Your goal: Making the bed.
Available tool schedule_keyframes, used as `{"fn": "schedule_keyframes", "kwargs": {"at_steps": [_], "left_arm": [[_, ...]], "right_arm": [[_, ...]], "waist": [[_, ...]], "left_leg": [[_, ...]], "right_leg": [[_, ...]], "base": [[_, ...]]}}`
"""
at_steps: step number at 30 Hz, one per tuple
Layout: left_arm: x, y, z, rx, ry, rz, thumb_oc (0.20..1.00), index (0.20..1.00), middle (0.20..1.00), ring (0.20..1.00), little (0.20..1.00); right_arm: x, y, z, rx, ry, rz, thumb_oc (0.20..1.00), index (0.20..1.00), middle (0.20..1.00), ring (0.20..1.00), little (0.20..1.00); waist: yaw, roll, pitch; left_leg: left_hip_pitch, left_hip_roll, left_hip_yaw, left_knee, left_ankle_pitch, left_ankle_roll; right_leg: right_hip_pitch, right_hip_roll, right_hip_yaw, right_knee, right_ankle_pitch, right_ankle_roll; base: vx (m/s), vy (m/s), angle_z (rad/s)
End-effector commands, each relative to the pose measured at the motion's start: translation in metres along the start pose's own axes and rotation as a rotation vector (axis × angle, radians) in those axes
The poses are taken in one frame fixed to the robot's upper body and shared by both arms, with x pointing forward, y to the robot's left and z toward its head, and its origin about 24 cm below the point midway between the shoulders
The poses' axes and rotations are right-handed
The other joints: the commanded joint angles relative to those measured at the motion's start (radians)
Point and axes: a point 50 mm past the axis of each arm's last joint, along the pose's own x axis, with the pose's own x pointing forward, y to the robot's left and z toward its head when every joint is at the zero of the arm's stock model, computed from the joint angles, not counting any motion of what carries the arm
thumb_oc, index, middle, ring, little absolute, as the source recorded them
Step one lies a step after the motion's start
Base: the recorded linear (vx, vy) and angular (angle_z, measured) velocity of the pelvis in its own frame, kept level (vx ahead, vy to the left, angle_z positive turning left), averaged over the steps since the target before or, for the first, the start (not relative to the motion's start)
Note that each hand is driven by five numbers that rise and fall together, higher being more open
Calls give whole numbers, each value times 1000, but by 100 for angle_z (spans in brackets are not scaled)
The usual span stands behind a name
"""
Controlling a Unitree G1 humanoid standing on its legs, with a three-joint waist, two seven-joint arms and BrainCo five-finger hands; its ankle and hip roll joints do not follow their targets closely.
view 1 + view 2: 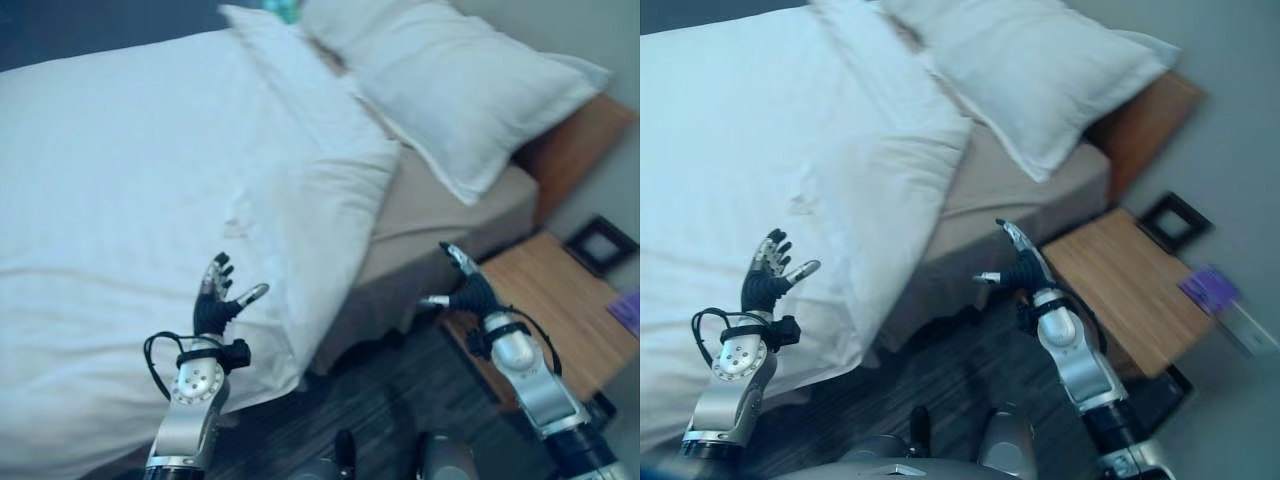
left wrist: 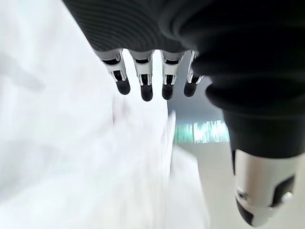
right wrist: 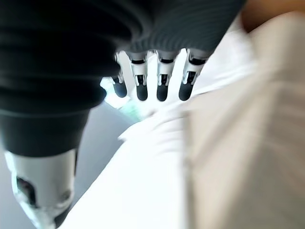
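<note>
A white duvet [image 1: 150,170] covers most of the bed, its upper edge folded back near a white pillow [image 1: 470,90] at the head. Bare beige sheet [image 1: 440,215] shows between the duvet's side edge and the pillow. My left hand [image 1: 215,300] hovers open over the duvet's near side, fingers straight and holding nothing; the duvet [image 2: 71,157] lies past its fingers [image 2: 143,86]. My right hand [image 1: 467,288] is open at the bed's side, beside the mattress corner, also empty; its fingers [image 3: 159,86] point toward the duvet [image 3: 138,191] and sheet [image 3: 248,143].
A wooden nightstand [image 1: 550,300] stands right of the bed, close to my right arm, with a dark picture frame [image 1: 600,243] on its far side. A wooden headboard [image 1: 580,140] runs behind the pillow. Dark floor [image 1: 390,400] lies between the bed and me.
</note>
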Motion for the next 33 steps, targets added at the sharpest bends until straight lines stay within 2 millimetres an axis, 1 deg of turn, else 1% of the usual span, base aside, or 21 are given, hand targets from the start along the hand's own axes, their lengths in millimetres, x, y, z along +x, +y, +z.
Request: {"fn": "schedule_keyframes", "kwargs": {"at_steps": [1, 2, 3, 5, 6, 8, 10, 11, 12, 13, 14, 16, 17, 18, 23, 25, 26, 27, 29, 31, 33], "left_arm": [[2, 6, 23, 4, -115, -23, 1000, 1000, 1000, 1000, 1000], [4, 10, 19, -12, -96, -6, 1000, 1000, 1000, 1000, 1000], [4, 10, 19, -13, -97, -5, 1000, 1000, 1000, 1000, 1000], [6, 14, 16, -9, -83, 15, 1000, 1000, 1000, 1000, 1000], [2, 17, 10, -1, -58, 26, 1000, 1000, 1000, 1000, 1000], [-3, 22, 2, -19, -28, 57, 1000, 1000, 1000, 1000, 1000], [-10, 27, -4, -58, -2, 78, 1000, 1000, 1000, 1000, 1000], [-9, 27, -5, -79, 3, 85, 1000, 1000, 1000, 1000, 1000], [-7, 23, -5, -105, 9, 71, 1000, 1000, 1000, 1000, 1000], [-6, 23, -5, -106, 7, 71, 1000, 1000, 1000, 1000, 1000], [-5, 17, -10, -126, 35, 47, 1000, 1000, 1000, 1000, 1000], [-4, 16, -13, -142, 46, 44, 1000, 1000, 1000, 1000, 1000], [-3, 19, -19, -122, 75, 47, 1000, 1000, 1000, 1000, 1000], [0, 19, -16, -97, 64, 31, 1000, 1000, 1000, 1000, 1000], [12, 25, -6, -79, 20, 38, 1000, 1000, 1000, 1000, 1000], [17, 29, 1, -75, -11, 50, 1000, 1000, 1000, 1000, 1000], [18, 29, 1, -76, -12, 51, 1000, 1000, 1000, 1000, 1000], [20, 30, 7, -76, -39, 49, 1000, 1000, 1000, 1000, 1000], [22, 31, 10, -84, -52, 54, 1000, 1000, 1000, 1000, 1000], [25, 31, 16, -94, -82, 50, 1000, 1000, 1000, 1000, 1000], [26, 31, 19, -95, -92, 48, 1000, 1000, 1000, 1000, 1000]], "right_arm": [[15, -15, 24, -23, -123, -91, 1000, 1000, 1000, 1000, 1000], [23, -20, 35, -60, -170, -104, 1000, 1000, 1000, 1000, 1000], [24, -20, 35, -60, -172, -104, 1000, 1000, 1000, 1000, 1000], [31, -21, 49, -96, -227, -114, 1000, 1000, 1000, 1000, 1000], [37, -20, 57, -118, -259, -108, 1000, 1000, 1000, 1000, 1000], [48, -14, 68, -125, -287, -98, 1000, 1000, 1000, 1000, 1000], [56, -11, 70, -127, -284, -78, 1000, 1000, 1000, 1000, 1000], [59, -16, 70, -133, -283, -96, 1000, 1000, 1000, 1000, 1000], [62, -23, 67, -164, -269, -111, 1000, 1000, 1000, 1000, 1000], [63, -24, 68, -165, -271, -113, 1000, 1000, 1000, 1000, 1000], [73, -34, 57, -274, -207, -135, 1000, 1000, 1000, 1000, 1000], [78, -38, 56, -313, -192, -135, 1000, 1000, 1000, 1000, 1000], [84, -43, 51, -345, -158, -152, 1000, 1000, 1000, 1000, 1000], [91, -50, 53, -388, -148, -158, 1000, 1000, 1000, 1000, 1000], [112, -60, 57, -471, -103, -181, 1000, 1000, 1000, 1000, 1000], [124, -79, 62, -538, -71, -228, 1000, 1000, 1000, 1000, 1000], [125, -80, 63, -539, -73, -229, 1000, 1000, 1000, 1000, 1000], [131, -90, 68, -585, -63, -258, 1000, 1000, 1000, 1000, 1000], [134, -98, 71, -609, -55, -280, 1000, 1000, 1000, 1000, 1000], [140, -121, 82, -692, -46, -335, 1000, 1000, 1000, 1000, 1000], [140, -127, 85, -707, -45, -354, 1000, 1000, 1000, 1000, 1000]], "waist": [[-5, -57, 3], [6, -65, -8], [1, -64, -9], [20, -69, -16], [26, -66, -22], [45, -53, -27], [57, -52, -27], [61, -52, -5], [55, -51, 16], [53, -53, 14], [68, -46, 10], [77, -42, 3], [68, -33, -14], [74, -28, -14], [74, -17, -6], [85, -9, 14], [84, -9, 13], [91, -1, 23], [92, 5, 25], [97, 23, 43], [96, 29, 46]], "left_leg": [[12, 68, 31, -23, -56, -116], [17, 50, -28, -23, -64, -115], [16, 50, -33, -23, -65, -116], [28, 36, -74, -23, -72, -120], [36, 34, -91, -23, -80, -122], [36, 30, -125, -23, -76, -127], [33, 29, -130, -8, -67, -125], [-22, 35, -64, 105, -100, -142], [-72, 73, 38, 134, -100, -152], [-83, 71, 36, 140, -97, -152], [-106, 108, 118, 93, -61, -160], [-105, 104, 100, 69, -44, -166], [-85, 113, 124, 7, -15, -170], [-90, 114, 121, -20, 3, -174], [-141, 118, 112, -23, 15, -186], [-177, 120, 106, -23, 28, -195], [-180, 121, 106, -23, 29, -195], [-205, 122, 101, -23, 38, -199], [-224, 123, 99, -23, 43, -203], [-256, 120, 91, -23, 51, -209], [-268, 119, 88, -23, 54, -210]], "right_leg": [[85, 40, 61, -70, 81, -17], [79, 74, 107, -115, 99, -27], [82, 74, 103, -121, 100, -27], [87, 80, 88, -148, 124, -30], [123, 75, 50, -190, 132, -33], [133, 77, 39, -200, 126, -40], [133, 75, 42, -200, 130, -48], [147, 55, 17, -200, 118, -53], [151, 30, -30, -200, 105, -53], [144, 28, -32, -200, 109, -53], [156, 18, -95, -200, 91, -47], [166, 15, -117, -200, 80, -45], [177, 17, -159, -200, 78, -40], [171, 17, -173, -200, 79, -40], [111, 18, -189, -200, 77, -46], [67, 17, -190, -200, 89, -45], [64, 18, -189, -200, 90, -45], [39, 16, -188, -200, 96, -44], [22, 16, -189, -200, 98, -44], [-7, 13, -193, -200, 99, -43], [-17, 11, -193, -200, 101, -42]], "base": [[316, -127, 165], [209, -90, 128], [315, -144, 98], [264, -140, 78], [283, -169, 93], [177, -108, 65], [97, -69, 33], [4, -48, 4], [-73, 5, 19], [-53, 15, 62], [98, -24, 130], [148, -37, 145], [107, -29, 92], [104, -29, 65], [5, 9, 37], [-17, -8, 16], [-28, -17, 5], [0, 0, 0], [1, -10, 2], [1, -20, 9], [-4, -8, 11]]}}
